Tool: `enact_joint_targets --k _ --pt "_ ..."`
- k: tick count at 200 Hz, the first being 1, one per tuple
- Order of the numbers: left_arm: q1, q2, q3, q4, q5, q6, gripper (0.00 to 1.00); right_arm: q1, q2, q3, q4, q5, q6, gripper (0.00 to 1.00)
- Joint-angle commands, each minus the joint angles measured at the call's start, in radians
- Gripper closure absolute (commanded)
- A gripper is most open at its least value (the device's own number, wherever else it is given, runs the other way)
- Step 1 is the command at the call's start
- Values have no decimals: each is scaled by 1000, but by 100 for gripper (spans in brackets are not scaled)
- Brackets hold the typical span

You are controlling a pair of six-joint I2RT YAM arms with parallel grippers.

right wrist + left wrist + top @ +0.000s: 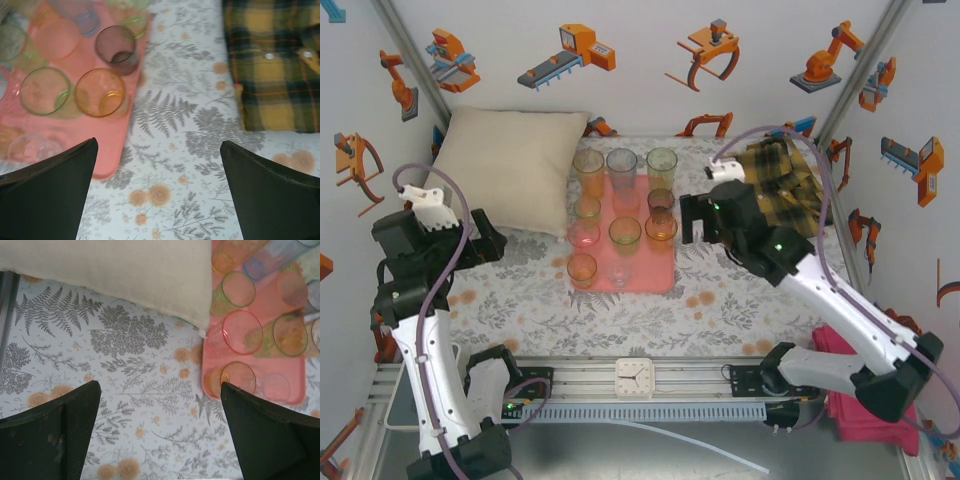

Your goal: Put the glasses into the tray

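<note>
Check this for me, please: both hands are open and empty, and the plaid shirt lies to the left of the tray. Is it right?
One thing is wrong: the plaid shirt lies to the right of the tray, not the left, as the top external view shows. The left hand and the right hand are open and empty.
</note>
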Motion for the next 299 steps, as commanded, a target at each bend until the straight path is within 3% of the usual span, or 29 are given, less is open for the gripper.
enact_joint_targets --k 1,59,106,169,199,253,299 --pt "4 0 -86 201 -76 -132 3 -73 -90 -84 91 47 -8 1" --pt "3 20 -275 466 -177 -208 3 -186 -243 -341 241 124 -57 1" --pt "3 27 -433 631 -159 -203 3 -268 -313 -524 415 150 -133 1" --pt "-8 155 -568 920 -24 -122 3 -437 -199 -581 487 13 -95 1" --pt "-29 228 -628 1094 -22 -170 3 -513 -148 -622 560 -24 -97 1" --pt "-82 334 -711 1354 -40 -102 3 -683 -89 -695 720 -195 -77 1" --pt "-86 456 -759 1562 -64 -121 3 -703 -80 -809 973 -200 -108 1"
